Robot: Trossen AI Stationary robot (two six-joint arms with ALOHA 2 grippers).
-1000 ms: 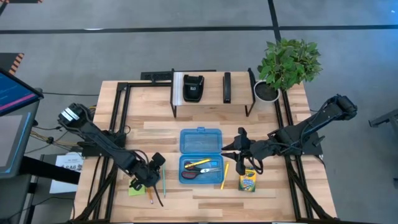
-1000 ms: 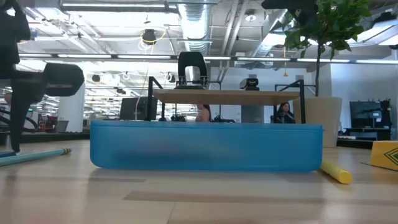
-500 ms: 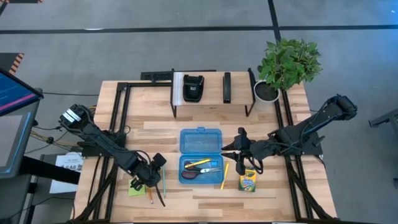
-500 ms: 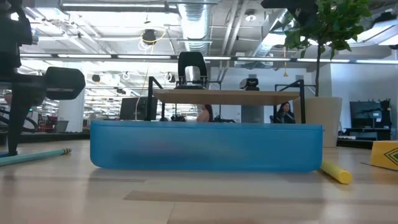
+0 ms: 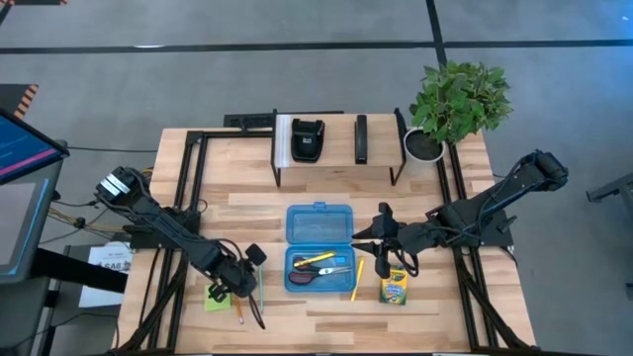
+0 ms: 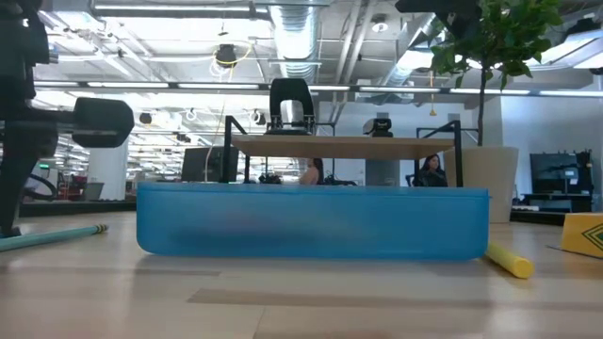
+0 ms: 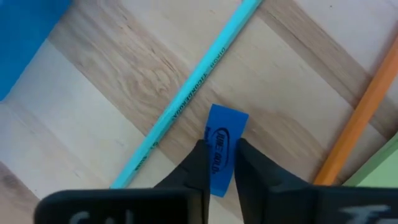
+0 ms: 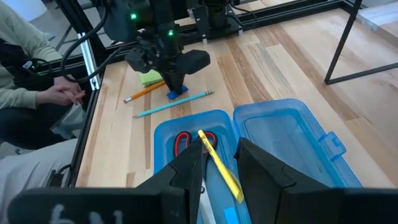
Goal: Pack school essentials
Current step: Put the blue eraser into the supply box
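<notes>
left gripper (image 7: 219, 163): jaws pinching blue eraser (image 7: 221, 148) | teal pencil (image 7: 190, 93) beside | right gripper (image 8: 219, 163): jaws apart, empty

We are looking straight down overhead, level across the tabletop, and closely from both wrists; all views are sharing the blue case (image 5: 318, 247).

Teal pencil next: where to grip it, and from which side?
Grip the teal pencil mid-shaft, from straight above, fingers across its length. It lies flat on the table, thin and round, so only its two long sides offer a hold. Mid-shaft probably stays clear of the blue eraser, now pinched by the left gripper, and of the orange pencil beyond.
</notes>
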